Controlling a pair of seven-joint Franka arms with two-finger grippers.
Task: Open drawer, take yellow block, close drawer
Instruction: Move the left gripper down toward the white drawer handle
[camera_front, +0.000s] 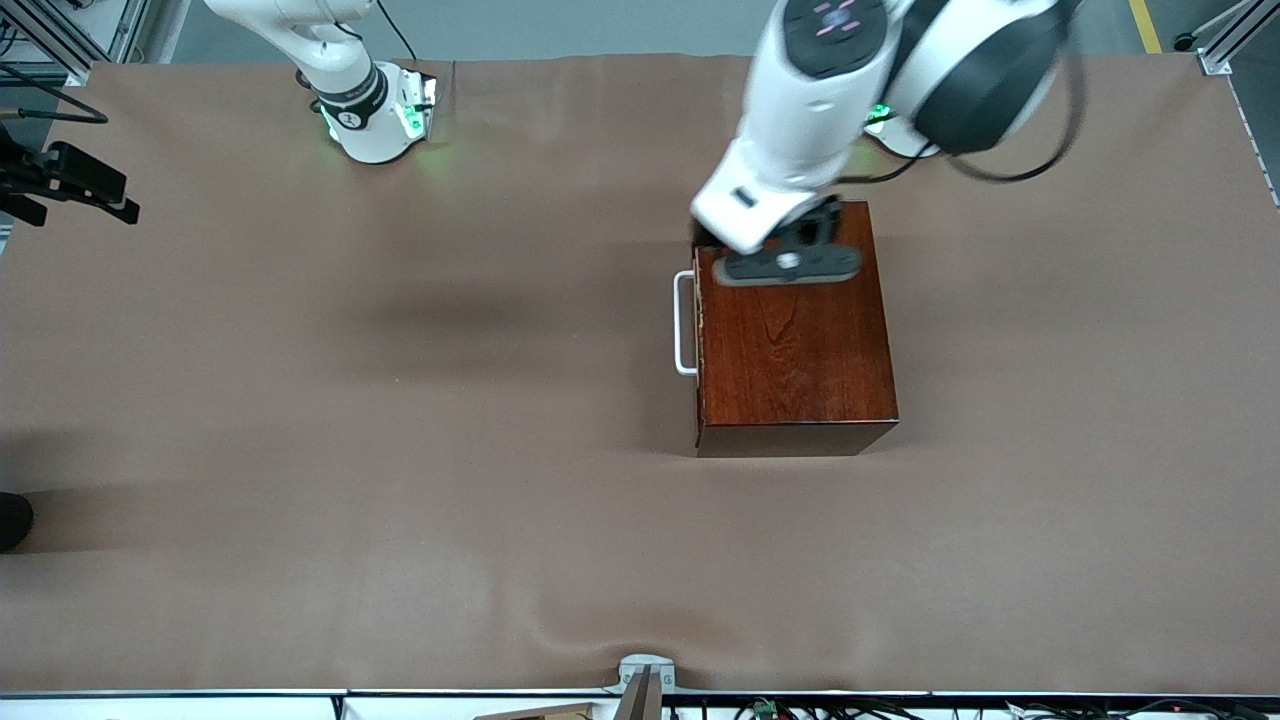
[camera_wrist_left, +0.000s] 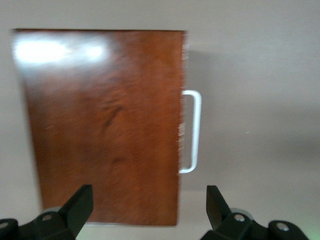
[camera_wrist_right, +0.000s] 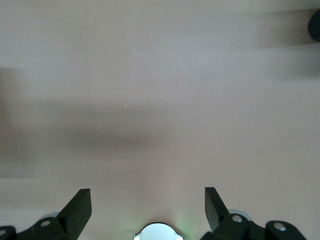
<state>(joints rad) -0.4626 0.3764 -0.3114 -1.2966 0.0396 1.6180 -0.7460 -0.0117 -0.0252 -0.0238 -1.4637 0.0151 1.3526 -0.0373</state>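
Note:
The drawer is shut inside the glossy reddish-brown wooden box (camera_front: 795, 350). Only its white U-shaped handle (camera_front: 684, 323) shows, on the box's side that faces the right arm's end of the table. My left gripper (camera_front: 790, 262) hangs over the box's end nearest the robots' bases. In the left wrist view it (camera_wrist_left: 150, 207) is open and empty above the box (camera_wrist_left: 105, 125) and the handle (camera_wrist_left: 192, 131). My right gripper (camera_wrist_right: 148, 207) is open and empty, high over bare table, and at the left edge of the front view. The yellow block is hidden.
Brown cloth covers the table (camera_front: 400, 450). The right arm's base (camera_front: 375, 115) stands at the table's robot edge and shows in the right wrist view (camera_wrist_right: 157, 232). My right gripper (camera_front: 70, 180) juts in at the right arm's end. A metal mount (camera_front: 645, 680) sits at the front edge.

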